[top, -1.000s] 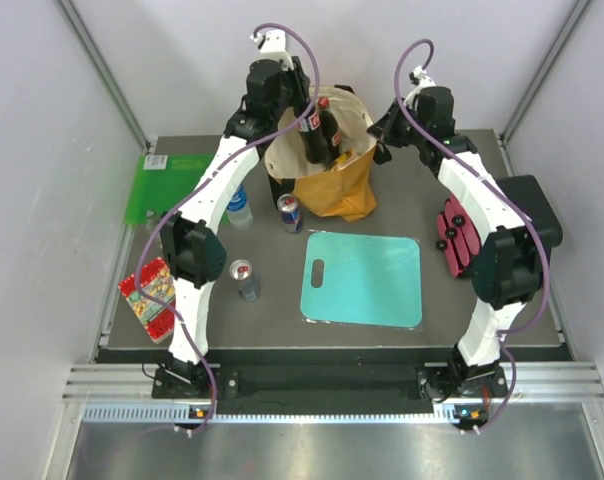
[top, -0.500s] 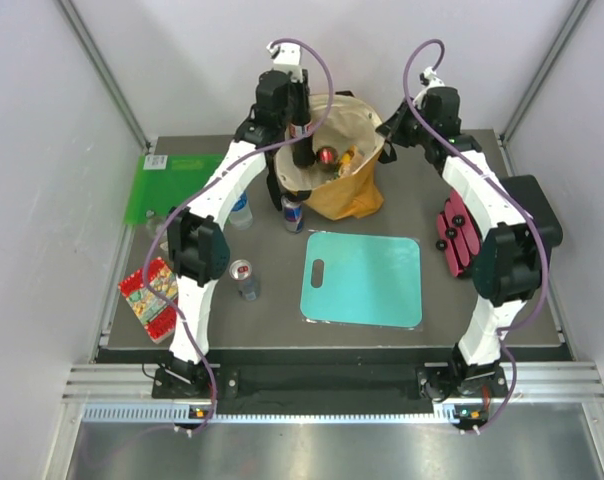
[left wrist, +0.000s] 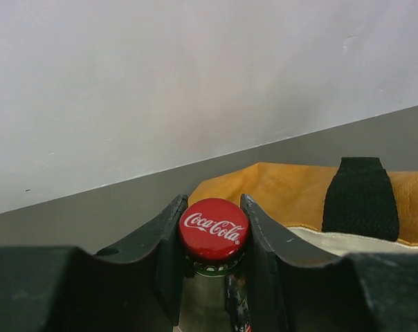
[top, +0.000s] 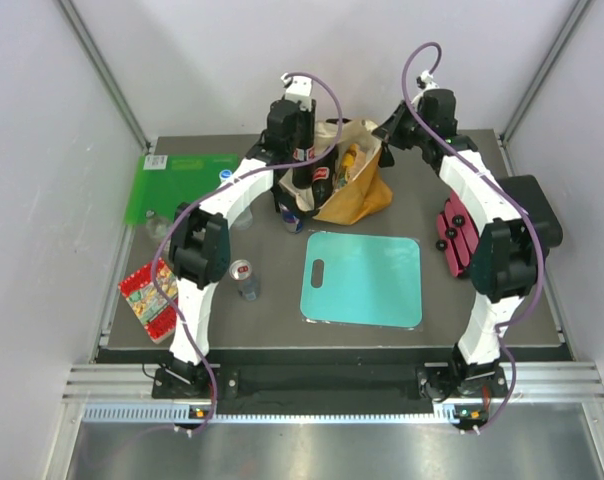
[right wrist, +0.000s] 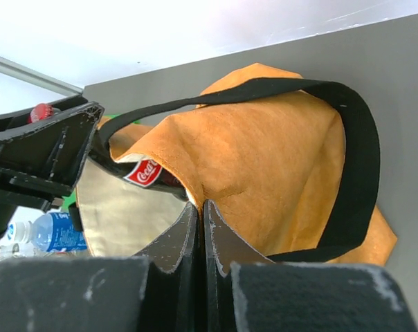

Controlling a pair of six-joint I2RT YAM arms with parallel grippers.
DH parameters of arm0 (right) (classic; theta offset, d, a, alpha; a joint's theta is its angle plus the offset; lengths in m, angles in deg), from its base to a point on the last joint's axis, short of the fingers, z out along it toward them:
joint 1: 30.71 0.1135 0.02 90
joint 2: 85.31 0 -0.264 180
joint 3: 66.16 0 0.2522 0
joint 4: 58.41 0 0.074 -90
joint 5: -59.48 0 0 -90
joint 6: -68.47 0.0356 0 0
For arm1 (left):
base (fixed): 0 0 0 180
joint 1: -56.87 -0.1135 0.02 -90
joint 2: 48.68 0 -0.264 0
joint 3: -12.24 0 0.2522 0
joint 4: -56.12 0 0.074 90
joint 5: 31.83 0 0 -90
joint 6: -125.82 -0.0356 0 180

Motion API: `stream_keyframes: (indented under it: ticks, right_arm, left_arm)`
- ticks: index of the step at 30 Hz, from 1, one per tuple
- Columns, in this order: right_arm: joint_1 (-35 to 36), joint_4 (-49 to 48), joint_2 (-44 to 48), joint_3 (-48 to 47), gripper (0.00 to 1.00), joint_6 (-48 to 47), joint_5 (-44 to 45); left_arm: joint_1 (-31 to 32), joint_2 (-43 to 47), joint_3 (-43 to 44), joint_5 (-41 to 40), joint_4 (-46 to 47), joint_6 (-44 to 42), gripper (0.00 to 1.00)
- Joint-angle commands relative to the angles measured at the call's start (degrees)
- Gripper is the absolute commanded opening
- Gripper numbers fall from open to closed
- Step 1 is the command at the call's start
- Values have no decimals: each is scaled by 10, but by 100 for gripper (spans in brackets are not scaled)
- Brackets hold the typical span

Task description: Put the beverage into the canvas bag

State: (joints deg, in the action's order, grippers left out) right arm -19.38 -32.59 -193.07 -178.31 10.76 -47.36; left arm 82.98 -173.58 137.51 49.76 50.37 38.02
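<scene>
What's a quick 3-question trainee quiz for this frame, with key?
1. True or false: the left pincer is shut on the cola bottle at its red-capped top.
2. The right pincer pinches: A) the green board, B) the fabric of the canvas bag, C) the water bottle.
3. What stands directly left of the teal cutting board?
Key: 1 true; 2 B; 3 a drink can.

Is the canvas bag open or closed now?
Open: right gripper pinches the canvas bag at its rim, exposing cream lining and the Coca-Cola bottle inside.
</scene>
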Motion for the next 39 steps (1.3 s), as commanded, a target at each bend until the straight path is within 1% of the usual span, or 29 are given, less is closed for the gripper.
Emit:
stream_keyframes:
  ticks: [1,6,11,19,20,22,23,25,26,30,31,33,39]
  right_arm:
    - [-9,-68,18,-33,0,14,-9]
    - [-10,-54,4,-69,0,11,-11]
    - [-9,-45,-12,-96,0,24,-17]
    - [-8,-34,-14,-108,0,27,-24]
    - [-8,-34,-13,-106,0,28,-26]
    - [-8,-35,-10,-104,0,29,-27]
    - [-8,-34,-10,-103,0,29,-28]
    - [-7,-34,-9,-103,0,29,-29]
    - [-8,-34,-10,-104,0,29,-30]
    - [-8,-31,-9,-108,0,28,-31]
    - [-8,-31,-8,-109,0,27,-32]
    - [-8,-31,-8,-108,0,27,-32]
    - [-8,-30,-9,-110,0,28,-33]
  left_arm:
    - [14,53,-24,65,147,58,0]
    - [21,99,-69,81,165,76,0]
    - [39,139,-104,114,169,66,0]
    - [43,150,-154,151,176,72,0]
    - [43,149,-157,150,175,73,4]
    - [43,148,-159,146,168,70,15]
    - [43,146,-158,146,163,69,30]
    - [44,144,-158,142,148,63,40]
    - [43,146,-158,142,142,62,46]
    - [43,154,-161,136,120,45,55]
    - [43,155,-162,134,111,41,56]
    - [43,159,-163,136,102,33,57]
    - [41,173,-157,124,53,37,57]
